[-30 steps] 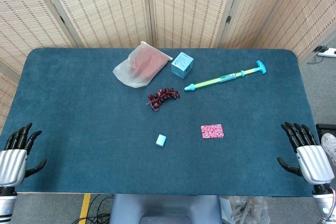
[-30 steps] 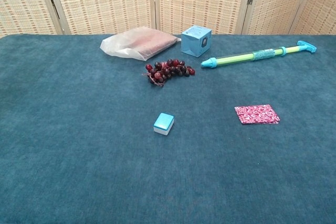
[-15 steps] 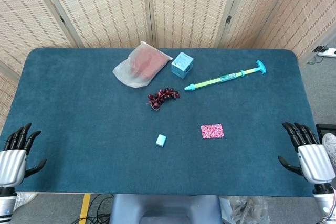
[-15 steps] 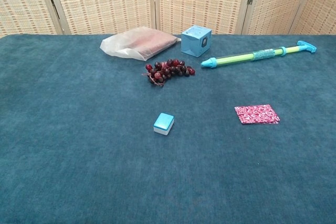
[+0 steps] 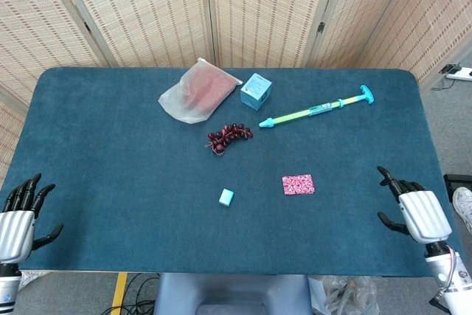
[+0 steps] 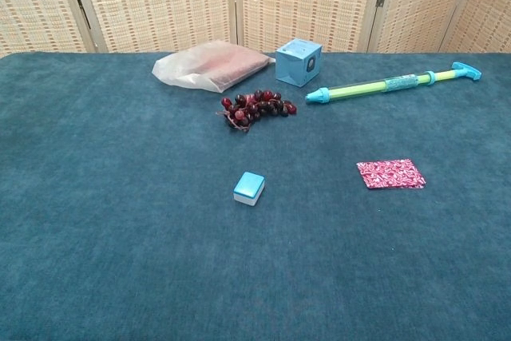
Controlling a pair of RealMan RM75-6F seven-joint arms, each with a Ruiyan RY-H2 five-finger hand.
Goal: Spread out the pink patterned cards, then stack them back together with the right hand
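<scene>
pink patterned cards [image 5: 298, 184] squared in one neat pile, right of centre on the desk [image 5: 110, 145], apart from the clutter and likely placed for easy reach. right robot hand [image 5: 414, 210] empty, fingers spread, near the right edge. left robot hand [image 5: 19, 215] likewise empty and spread at the near-left corner, out of the way.

Matt napped cloth table [image 6: 120, 261], translucent plastic bag [image 6: 209, 68]

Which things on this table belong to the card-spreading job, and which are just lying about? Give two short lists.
Belonging to the job:
pink patterned cards, in one neat stack
right hand, open, at the table's edge

Just lying about:
small blue block
grapes
blue cube box
plastic bag
green and blue pump toy
left hand, idle
</scene>
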